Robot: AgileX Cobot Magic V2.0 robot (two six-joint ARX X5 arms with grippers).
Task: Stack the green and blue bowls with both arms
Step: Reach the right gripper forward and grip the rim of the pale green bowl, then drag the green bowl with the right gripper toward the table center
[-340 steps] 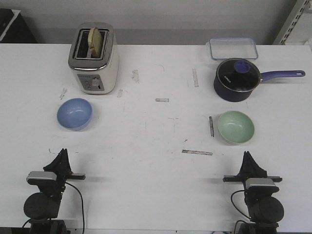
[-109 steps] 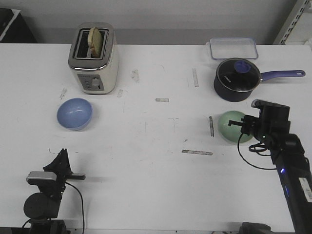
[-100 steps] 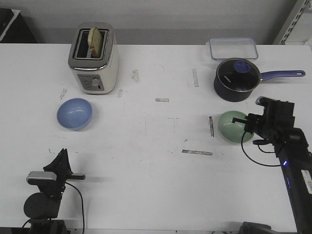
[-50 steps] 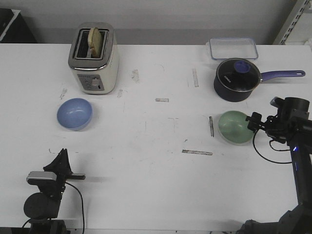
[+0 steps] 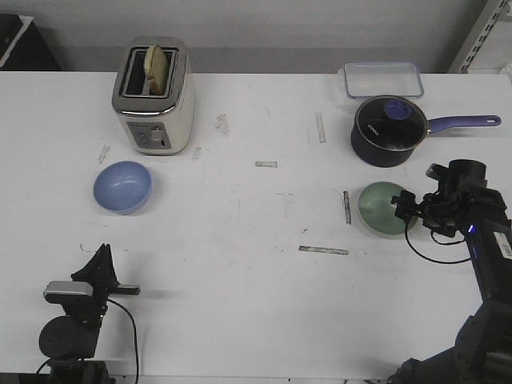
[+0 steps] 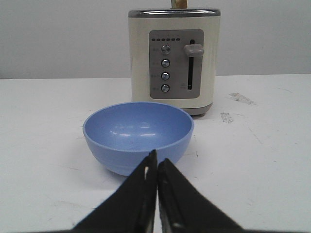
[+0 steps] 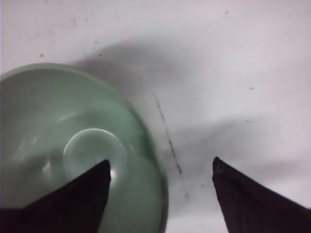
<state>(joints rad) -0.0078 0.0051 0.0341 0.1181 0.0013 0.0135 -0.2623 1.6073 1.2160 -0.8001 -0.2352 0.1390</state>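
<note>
The green bowl [image 5: 385, 209] sits on the white table [image 5: 256, 288] toward the right edge, just in front of the dark saucepan [image 5: 390, 131], and it holds nothing. The right gripper [image 5: 404, 210] is at the bowl's right rim. In the right wrist view its two fingers [image 7: 73, 201] are spread wide, one over the inside of the bowl [image 7: 73, 150] and the other outside the rim over bare table; whether either finger touches the rim cannot be told.

The blue bowl [image 5: 122, 186] stands toward the left edge, just in front of the cream toaster [image 5: 154, 96], apart from it, and it too holds nothing. The left gripper [image 5: 101, 264] rests near the front left corner, well short of that bowl. In the left wrist view its fingers [image 6: 141, 204] lie pressed together with nothing between them, pointing at the blue bowl [image 6: 138, 136] with the toaster [image 6: 174, 58] behind.

A slice of bread [image 5: 157, 68] stands in one toaster slot. The saucepan has a glass lid on, and its long blue handle [image 5: 464, 122] points to the right edge. Behind it, near the far right corner, lies a clear rectangular container [image 5: 383, 79] with nothing visible inside.
</note>
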